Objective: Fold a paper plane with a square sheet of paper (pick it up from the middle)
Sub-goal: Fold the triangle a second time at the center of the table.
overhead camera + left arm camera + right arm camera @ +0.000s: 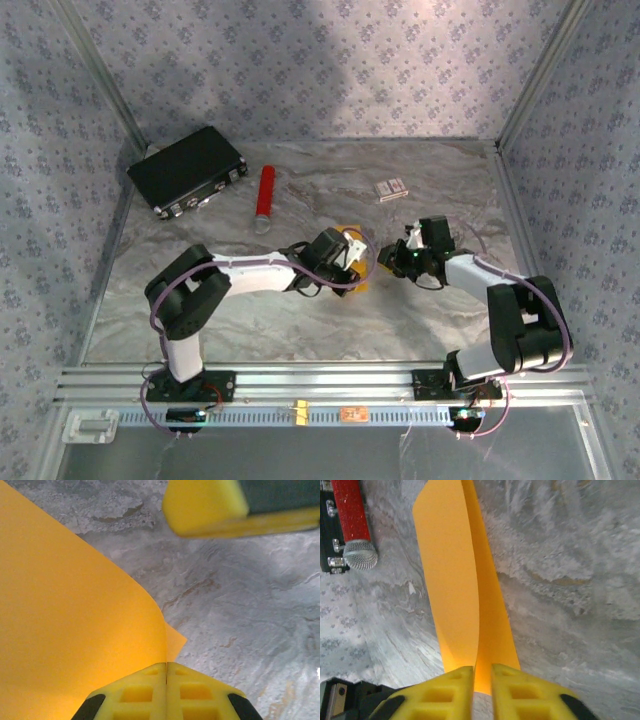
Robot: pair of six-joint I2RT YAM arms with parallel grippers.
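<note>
Noting black case (187, 170) and red microphone (266, 195) at table's 11 o'clock, well apart from work. Left gripper (166, 669) clamped shut on square sheet of paper (65, 630), mid-table, bowed. Right gripper (482, 674) closing on sheet's opposite edge, 3 o'clock side. Sheet light, floppy, crease-prone: likely best held at edges. Bare table (250, 330) toward 6 o'clock gives room.

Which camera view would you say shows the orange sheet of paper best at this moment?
The right wrist view: the sheet of paper shows both its bent-over layers clearly. The left wrist view shows one curved flap, cropped at the edge; the top view, mere slivers.
</note>
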